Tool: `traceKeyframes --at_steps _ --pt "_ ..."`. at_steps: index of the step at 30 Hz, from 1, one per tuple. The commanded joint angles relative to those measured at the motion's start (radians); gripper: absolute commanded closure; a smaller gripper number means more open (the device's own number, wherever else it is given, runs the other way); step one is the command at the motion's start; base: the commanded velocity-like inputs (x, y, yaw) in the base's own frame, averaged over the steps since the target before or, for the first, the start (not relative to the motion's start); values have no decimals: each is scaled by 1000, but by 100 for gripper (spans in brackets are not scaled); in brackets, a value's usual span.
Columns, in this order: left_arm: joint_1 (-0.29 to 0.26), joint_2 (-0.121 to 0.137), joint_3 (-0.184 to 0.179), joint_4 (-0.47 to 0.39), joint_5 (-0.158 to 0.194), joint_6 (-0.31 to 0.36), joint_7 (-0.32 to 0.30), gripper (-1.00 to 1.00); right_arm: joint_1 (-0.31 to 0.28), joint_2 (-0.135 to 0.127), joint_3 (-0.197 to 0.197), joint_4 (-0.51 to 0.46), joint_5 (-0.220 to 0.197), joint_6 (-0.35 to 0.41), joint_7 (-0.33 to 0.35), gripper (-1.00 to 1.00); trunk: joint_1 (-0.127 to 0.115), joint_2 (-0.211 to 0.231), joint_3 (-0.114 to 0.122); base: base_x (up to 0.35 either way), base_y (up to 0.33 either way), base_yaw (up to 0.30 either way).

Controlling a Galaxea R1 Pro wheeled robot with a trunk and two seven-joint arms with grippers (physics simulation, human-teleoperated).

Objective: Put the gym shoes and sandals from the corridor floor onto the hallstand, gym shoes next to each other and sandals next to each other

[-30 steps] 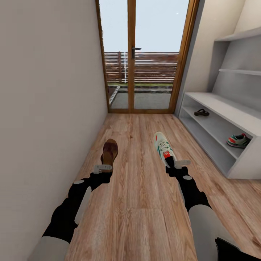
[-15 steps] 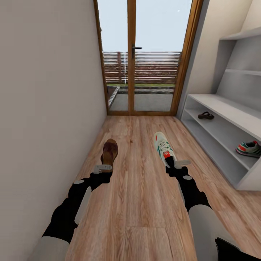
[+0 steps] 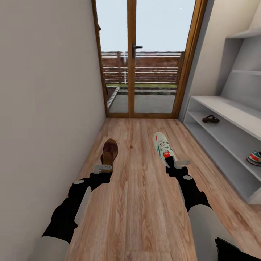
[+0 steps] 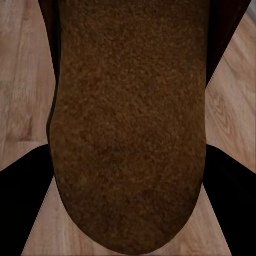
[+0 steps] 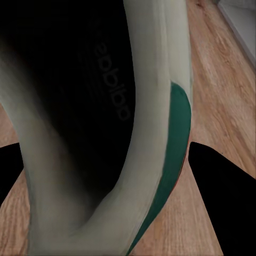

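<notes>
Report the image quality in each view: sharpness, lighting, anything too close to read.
Head view: evenly lit and fairly sharp, soft shadows only; sandal and gym shoe read clearly, and the hallstand lines splay toward the edge. Left wrist view: the sandal is too close, just grainy brown. Right wrist view: the shoe's interior is near black.

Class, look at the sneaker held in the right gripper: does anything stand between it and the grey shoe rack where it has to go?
Nothing visible does. Only bare wood floor lies between the held sneaker and the shoe rack, whose lower shelf already holds another sneaker and a sandal.
</notes>
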Motion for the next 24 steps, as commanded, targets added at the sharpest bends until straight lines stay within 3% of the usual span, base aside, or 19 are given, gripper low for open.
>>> traceKeyframes --at_steps 1,24 --pt "0 0 1 -1 11 6 2 100 -1 2 -7 -3 10 3 10 100 0 0 -1 346 0 0" --pt "0 0 2 -1 11 7 2 100 -1 2 -6 -3 10 12 10 100 0 0 -1 346 0 0"
